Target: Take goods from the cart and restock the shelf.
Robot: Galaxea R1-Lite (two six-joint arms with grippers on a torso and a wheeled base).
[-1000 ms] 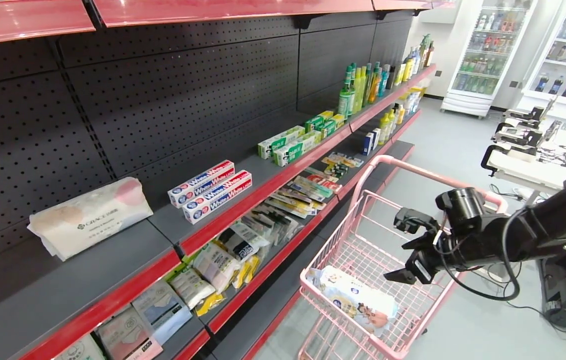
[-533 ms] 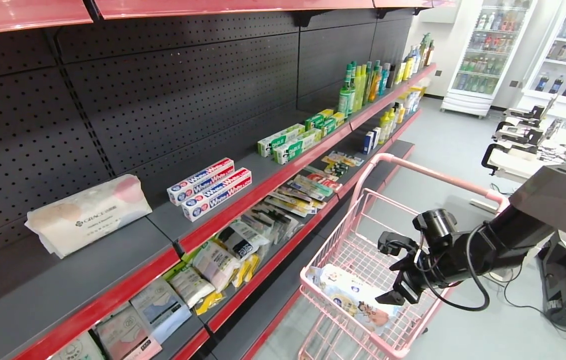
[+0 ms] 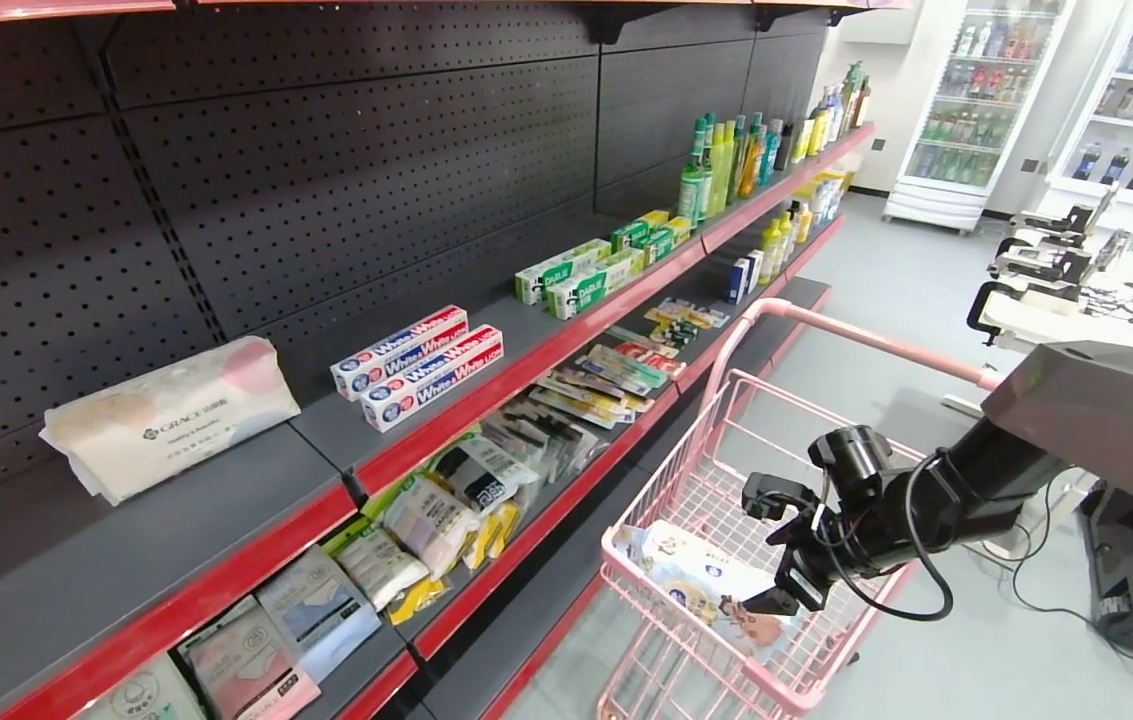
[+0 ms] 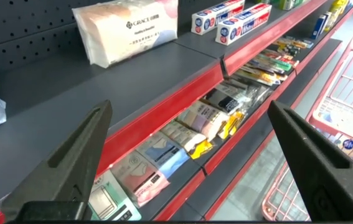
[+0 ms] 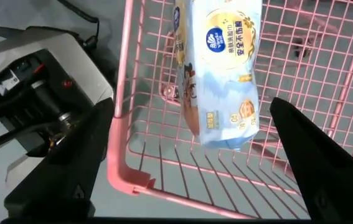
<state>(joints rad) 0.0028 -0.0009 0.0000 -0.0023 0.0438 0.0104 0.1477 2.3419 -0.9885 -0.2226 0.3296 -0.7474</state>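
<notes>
Head view: the right gripper (image 3: 772, 548) hangs over the pink cart (image 3: 856, 338) with its fingers spread, holding nothing. It is just above the tissue pack (image 3: 691, 580), which lies in the basket.

Left wrist view: the left gripper (image 4: 188, 107) is spread wide and faces the shelf (image 4: 101, 87).

Right wrist view: the jaws stand apart, and the tissue pack (image 5: 223, 68) lies on the cart's wire floor.

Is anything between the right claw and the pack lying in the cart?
Nothing visible stands in the way. The right claw hangs open above the pack, and the cart is open on top, so the way down is free.
</notes>
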